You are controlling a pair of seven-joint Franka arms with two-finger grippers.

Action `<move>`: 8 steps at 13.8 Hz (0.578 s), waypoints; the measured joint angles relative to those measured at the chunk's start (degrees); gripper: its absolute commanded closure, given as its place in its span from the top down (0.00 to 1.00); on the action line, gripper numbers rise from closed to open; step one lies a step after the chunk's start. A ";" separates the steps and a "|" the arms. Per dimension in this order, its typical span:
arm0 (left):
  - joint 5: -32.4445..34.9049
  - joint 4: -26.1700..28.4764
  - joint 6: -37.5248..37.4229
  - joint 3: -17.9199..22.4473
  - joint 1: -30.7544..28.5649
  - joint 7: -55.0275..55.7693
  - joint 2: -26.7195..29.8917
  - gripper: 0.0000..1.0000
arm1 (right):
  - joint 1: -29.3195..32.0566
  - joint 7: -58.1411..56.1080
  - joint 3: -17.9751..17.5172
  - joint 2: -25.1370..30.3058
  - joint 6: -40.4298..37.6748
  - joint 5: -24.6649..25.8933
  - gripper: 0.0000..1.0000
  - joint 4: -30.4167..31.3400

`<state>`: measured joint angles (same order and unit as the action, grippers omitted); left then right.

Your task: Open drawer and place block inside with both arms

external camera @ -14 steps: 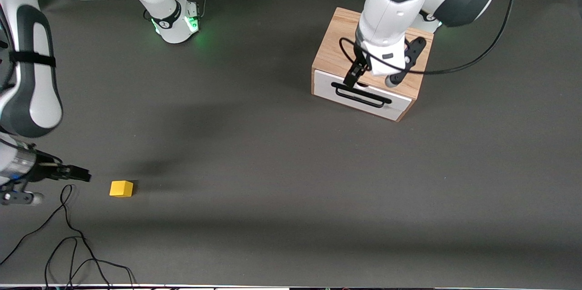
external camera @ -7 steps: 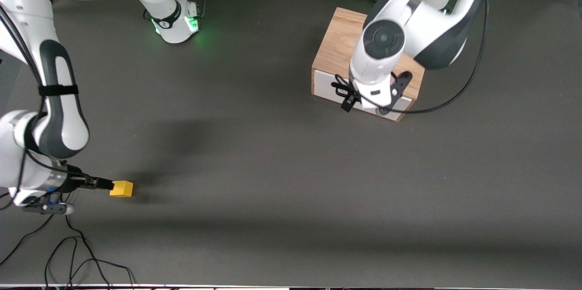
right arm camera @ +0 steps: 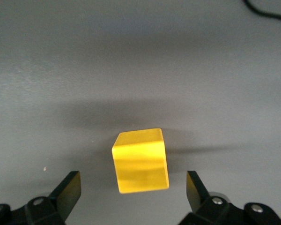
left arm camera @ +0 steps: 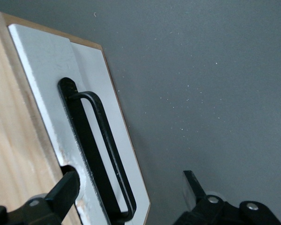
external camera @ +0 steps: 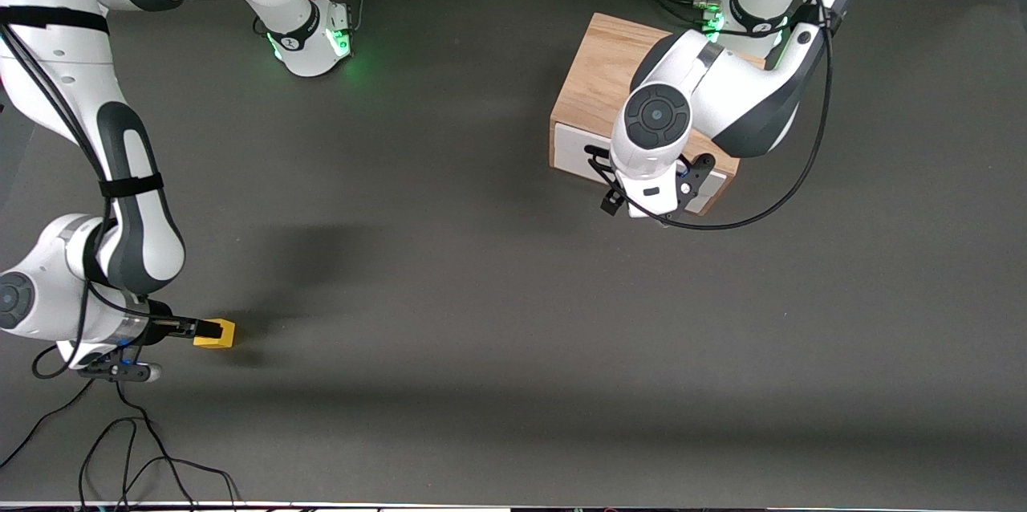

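My right gripper (right arm camera: 131, 192) stands wide open above the block (right arm camera: 140, 160), near the camera at the right arm's end; small, stiff, likely light, so I'd pinch its flat sides. My left gripper (left arm camera: 131, 194) is open, empty, at the closed drawer (left arm camera: 51, 93) handle (left arm camera: 100, 154)

High front camera faces both robots; wrist cameras look down close at drawer (left arm camera: 61, 122) and block (right arm camera: 140, 161)

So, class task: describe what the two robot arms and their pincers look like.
Both arms are white, rounded segments with dark grey joint panels. Each base glows green, and black cables run along and off the arms. The right arm carries black straps. The left pincer and right pincer are black, with flat wedge-shaped fingers and small silver screws at their mounts.
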<state>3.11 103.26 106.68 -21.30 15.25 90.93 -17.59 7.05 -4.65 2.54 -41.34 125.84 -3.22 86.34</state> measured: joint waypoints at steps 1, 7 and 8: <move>0.18 0.77 0.70 0.00 0.02 0.00 -0.03 1.00 | 0.00 0.00 0.00 -0.67 0.34 0.00 1.00 -0.03; 0.49 4.19 4.56 0.00 0.10 1.10 -0.86 1.00 | 0.00 0.01 0.00 -3.00 1.24 -0.06 0.98 -0.07; 0.50 4.36 4.97 0.01 0.10 1.65 -1.28 1.00 | 0.00 0.01 0.00 -3.32 1.42 -0.07 0.91 -0.07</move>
<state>3.61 107.62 111.65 -21.30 15.35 92.57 -18.86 7.05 -4.64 2.54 -44.67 127.25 -3.29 86.27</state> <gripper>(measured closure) 0.000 0.004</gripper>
